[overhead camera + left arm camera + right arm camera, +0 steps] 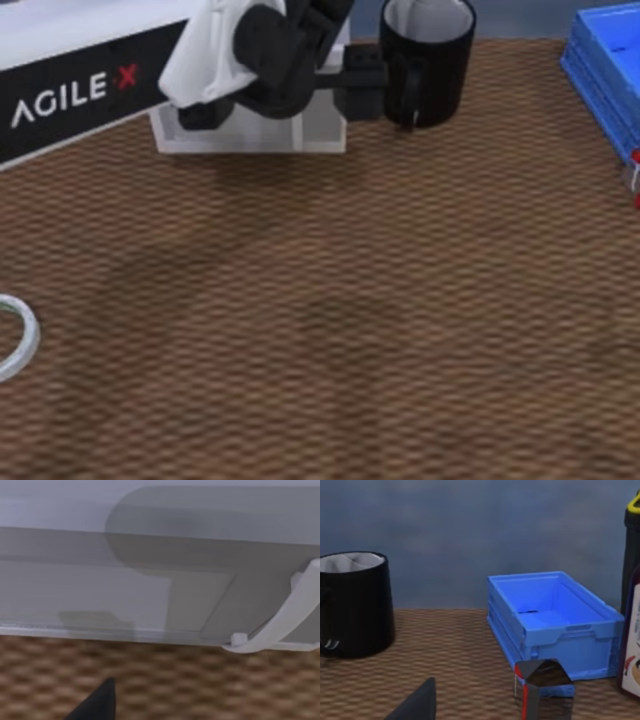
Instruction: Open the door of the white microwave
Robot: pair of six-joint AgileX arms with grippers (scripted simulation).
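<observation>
The white microwave (pixel 250 135) stands at the table's far edge, mostly covered by my left arm in the top view. My left gripper (pixel 372 80) hangs over its right end, fingers pointing toward the black mug and spread apart. The left wrist view looks close at the door (pixel 125 590), showing its grey window and curved white handle bar (pixel 295 615). One dark fingertip (pixel 100 705) shows above the mat, short of the door and well to one side of the handle, holding nothing. My right gripper is outside the top view; one of its fingertips (pixel 420 702) shows over the mat.
A black mug (pixel 425 60) stands right beside the microwave, close to the left gripper. A blue crate (pixel 605 70) sits at the far right, with a small dark box (pixel 542 690) and a dark bottle (pixel 632 605) near it. A white ring (pixel 15 335) lies at the left edge.
</observation>
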